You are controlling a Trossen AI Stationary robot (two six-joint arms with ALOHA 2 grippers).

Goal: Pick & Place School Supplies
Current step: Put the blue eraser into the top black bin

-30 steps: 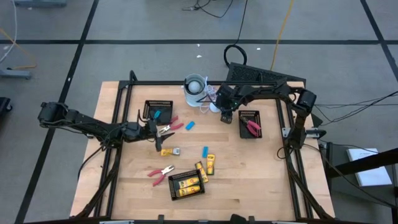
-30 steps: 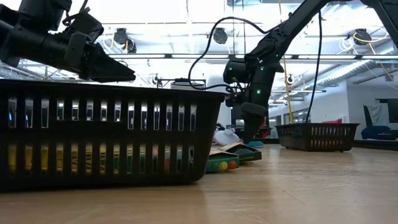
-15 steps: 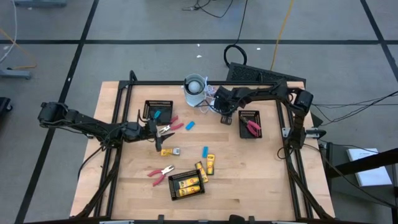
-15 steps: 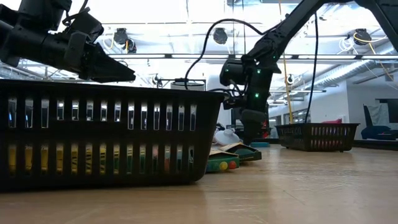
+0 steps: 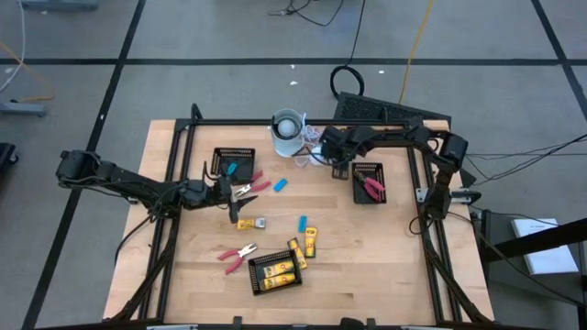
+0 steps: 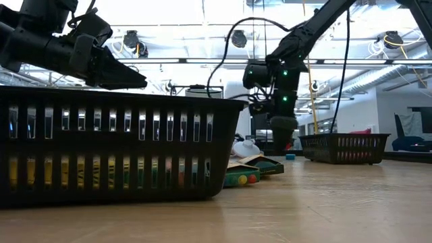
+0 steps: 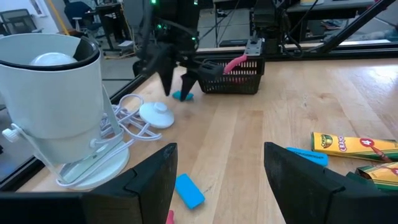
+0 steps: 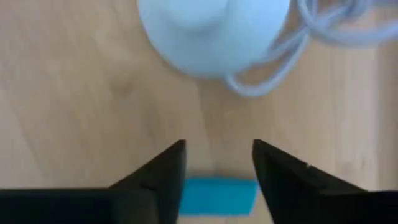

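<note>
wooden table (image 5: 367, 247) in grey-floored workshop

Pale wooden tabletop (image 5: 367, 247); black mesh trays (image 5: 370, 182) — one holds red-handled pliers (image 5: 371, 189). Light-blue sticks (image 5: 281, 185), yellow-and-black crayon boxes (image 5: 311, 242), a white cup (image 5: 287, 131) — white corded disc (image 7: 156, 114).

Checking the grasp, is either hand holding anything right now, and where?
Nothing held. Right hand open, straddling a blue stick; left hand open, empty.
</note>
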